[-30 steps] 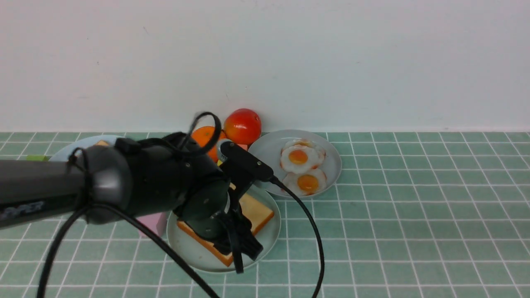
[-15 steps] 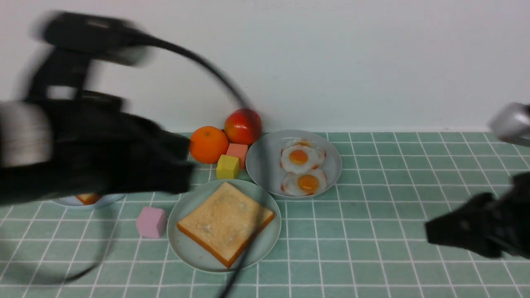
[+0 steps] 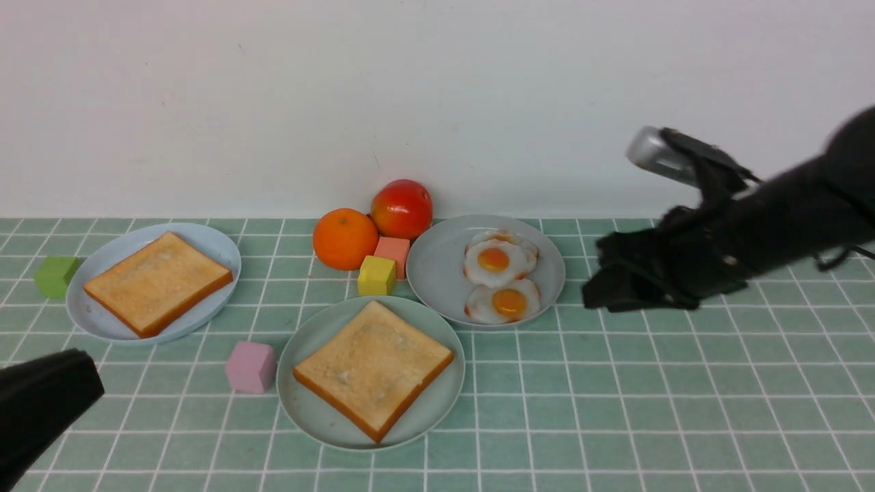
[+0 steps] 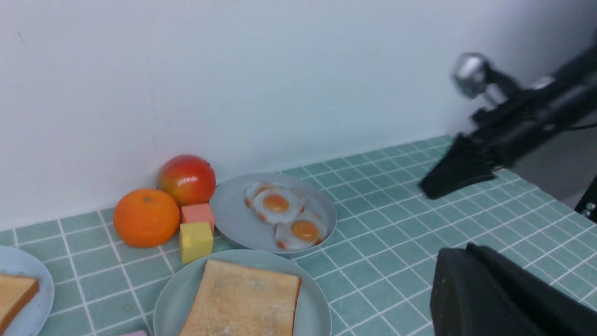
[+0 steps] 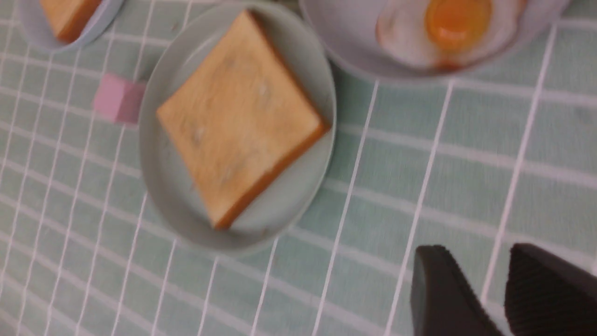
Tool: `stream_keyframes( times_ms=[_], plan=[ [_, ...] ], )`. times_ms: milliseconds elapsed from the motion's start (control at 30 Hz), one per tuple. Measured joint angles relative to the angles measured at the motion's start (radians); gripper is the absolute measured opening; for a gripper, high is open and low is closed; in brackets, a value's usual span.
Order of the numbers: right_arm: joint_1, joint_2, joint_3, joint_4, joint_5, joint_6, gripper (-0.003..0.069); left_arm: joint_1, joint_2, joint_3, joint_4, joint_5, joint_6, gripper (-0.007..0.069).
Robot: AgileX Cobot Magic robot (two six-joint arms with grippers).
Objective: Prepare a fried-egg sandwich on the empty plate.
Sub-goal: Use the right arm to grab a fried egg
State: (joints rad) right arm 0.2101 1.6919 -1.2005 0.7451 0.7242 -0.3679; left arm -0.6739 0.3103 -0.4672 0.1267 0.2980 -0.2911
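Sandwich not assembled. The mint plate (image 3: pixel 307 417) sits near-centre with one toast slice (image 3: pixel 372 369) flat on it, a corner pointing near. Nothing is on top of that slice.

The second toast slice (image 3: pixel 157 281) lies on the blue plate (image 3: pixel 85 314), far left. The far egg (image 3: pixel 495 260) and near egg (image 3: pixel 507 302) are side by side on the grey plate (image 3: pixel 437 273), which is just far-right of the mint plate.

The right gripper (image 3: pixel 596 277) hovers over the table (image 3: pixel 683 410), right of the grey plate. Its tips point left toward that plate and touch nothing. In the right wrist view its fingers (image 5: pixel 443 298) are spread, with bare tile showing between them and no load.

The left gripper (image 3: pixel 82 383) is at the near-left edge, clear of all plates. Its fingers are pressed together and hold nothing.

Clutter:
- The orange (image 3: pixel 345 238) and red fruit (image 3: pixel 401 208) are by the wall (image 3: pixel 437 102).
- The salmon cube (image 3: pixel 394 248) and yellow cube (image 3: pixel 376 275) sit between the orange and the grey plate.
- The pink cube (image 3: pixel 251 367) is just left of the mint plate; can't tell if it touches.
- The green cube (image 3: pixel 55 275) is just left of the blue plate.
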Motion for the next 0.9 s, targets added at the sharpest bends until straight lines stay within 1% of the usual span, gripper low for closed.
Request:
stream_keyframes(
  times_ms=[67, 133, 167, 367, 500, 667, 900],
  plan=[
    [0.0, 0.115, -0.102, 0.0, -0.001, 0.0, 0.028, 0.0, 0.002, 0.01, -0.003, -0.009, -0.008, -0.0013],
    [-0.001, 0.158, -0.149, 0.001, -0.002, 0.003, 0.029, 0.0, 0.004, 0.011, -0.003, -0.019, -0.016, -0.0013],
    [-0.007, 0.232, -0.221, 0.012, -0.003, 0.013, 0.0297, 0.0, 0.005, 0.011, -0.003, -0.04, -0.022, -0.0013],
    [-0.018, 0.442, -0.437, 0.051, -0.003, 0.028, 0.0302, 0.0, 0.005, 0.011, -0.003, -0.145, -0.025, -0.0013],
    [-0.019, 0.565, -0.571, 0.06, -0.003, 0.058, 0.0304, 0.0, 0.005, 0.011, -0.003, -0.158, -0.025, -0.0013],
    [-0.032, 0.655, -0.665, 0.067, -0.002, 0.117, 0.0304, 0.0, 0.005, 0.011, -0.003, -0.161, -0.025, -0.0013],
    [-0.039, 0.695, -0.701, 0.071, -0.003, 0.134, 0.0304, 0.0, 0.005, 0.011, -0.003, -0.161, -0.025, -0.0013]
  ],
)
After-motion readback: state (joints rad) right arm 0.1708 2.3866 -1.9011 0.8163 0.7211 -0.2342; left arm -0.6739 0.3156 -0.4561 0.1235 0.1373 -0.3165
